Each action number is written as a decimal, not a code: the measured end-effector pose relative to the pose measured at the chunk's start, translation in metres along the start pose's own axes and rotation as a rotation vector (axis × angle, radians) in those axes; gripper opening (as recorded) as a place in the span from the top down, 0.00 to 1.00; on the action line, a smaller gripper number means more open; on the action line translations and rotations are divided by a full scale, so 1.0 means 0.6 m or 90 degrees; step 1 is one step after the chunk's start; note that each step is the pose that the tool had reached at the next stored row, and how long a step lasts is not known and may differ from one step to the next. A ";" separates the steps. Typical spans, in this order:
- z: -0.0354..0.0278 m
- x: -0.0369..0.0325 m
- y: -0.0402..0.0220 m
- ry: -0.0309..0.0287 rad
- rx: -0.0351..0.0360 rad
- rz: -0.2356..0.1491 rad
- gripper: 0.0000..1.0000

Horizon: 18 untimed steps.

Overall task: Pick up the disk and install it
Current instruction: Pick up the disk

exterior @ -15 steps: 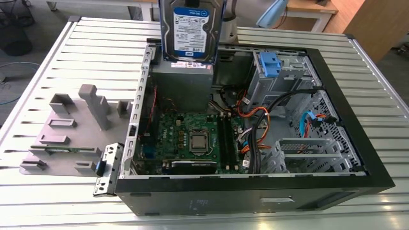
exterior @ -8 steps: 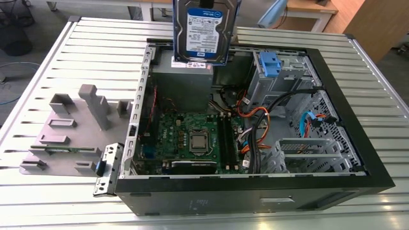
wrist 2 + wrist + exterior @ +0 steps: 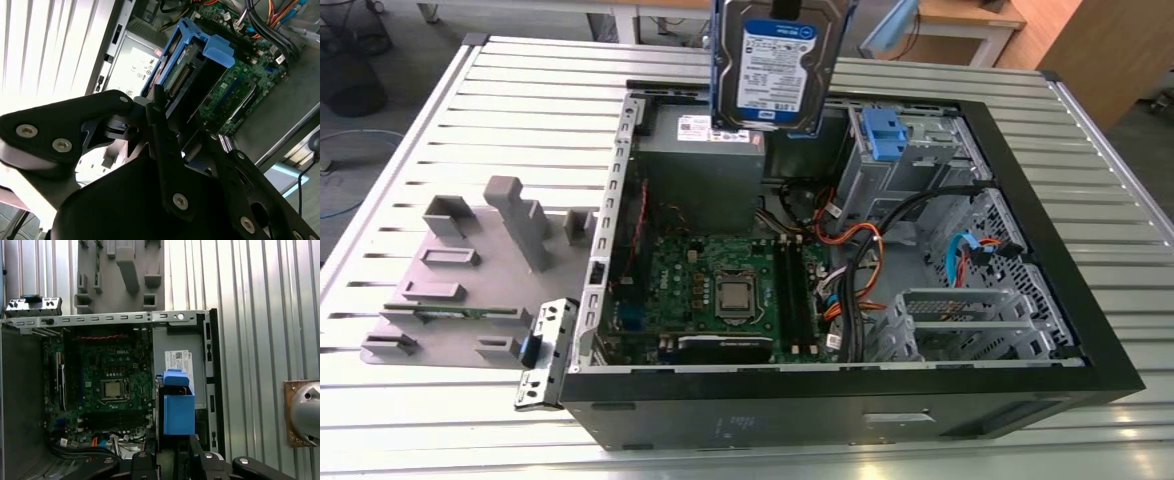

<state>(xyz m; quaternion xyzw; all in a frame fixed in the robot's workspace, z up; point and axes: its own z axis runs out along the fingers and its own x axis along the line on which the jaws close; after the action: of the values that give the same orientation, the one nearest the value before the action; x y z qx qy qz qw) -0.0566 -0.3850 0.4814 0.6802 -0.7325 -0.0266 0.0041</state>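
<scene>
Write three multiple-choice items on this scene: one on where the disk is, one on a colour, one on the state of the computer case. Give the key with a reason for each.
1. Where is the disk?
A. Lying flat inside the case
B. Held in the air above the open case
C. Lying outside the case

2. What colour are the disk's carrier rails?
A. Red
B. Green
C. Blue

3. What state is the case in?
A. Open, with the motherboard exposed
B. Shut all round
C. Standing upright on end

Key:
1 B: in the exterior view the disk hangs upright over the case's far end, clamped by the end effector.
2 C: bright blue plastic frames the disk in both wrist views.
3 A: the green board and cables lie in plain sight.
</scene>
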 end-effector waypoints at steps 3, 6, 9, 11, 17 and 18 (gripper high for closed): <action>-0.001 -0.001 -0.017 0.0000 -0.0001 0.000 0.65; -0.001 -0.002 -0.033 0.0001 -0.0001 0.000 0.65; -0.002 -0.004 -0.048 0.0000 -0.0001 0.000 0.65; -0.002 -0.004 -0.059 0.0000 -0.0001 0.000 0.65; -0.003 -0.005 -0.072 0.0000 -0.0001 0.000 0.65; -0.003 -0.005 -0.072 0.0000 -0.0001 0.000 0.65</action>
<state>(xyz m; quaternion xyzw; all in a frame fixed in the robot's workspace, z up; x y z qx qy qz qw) -0.0131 -0.3850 0.4812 0.6802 -0.7326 -0.0267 0.0041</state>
